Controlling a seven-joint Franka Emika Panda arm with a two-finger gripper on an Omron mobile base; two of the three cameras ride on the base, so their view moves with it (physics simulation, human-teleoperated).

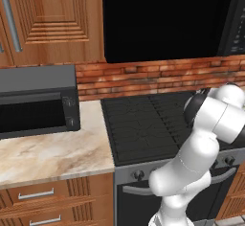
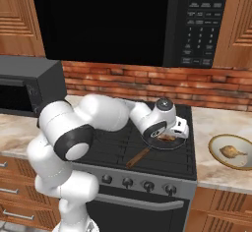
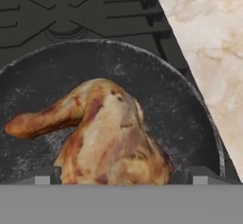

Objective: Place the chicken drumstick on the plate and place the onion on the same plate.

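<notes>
Claw spread astride chicken drumstick in dark pan; bone end toward hand view's left

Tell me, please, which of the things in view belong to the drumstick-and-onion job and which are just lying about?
Belongs to the job:
- chicken drumstick, lying in the pan
- gripper, jaws open either side of it
- plate on the counter

Just lying about:
- pan
- stove
- microwave

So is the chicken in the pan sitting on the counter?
No, the chicken lies in a dark pan that rests on the stove, with the counter off to one side.
</notes>
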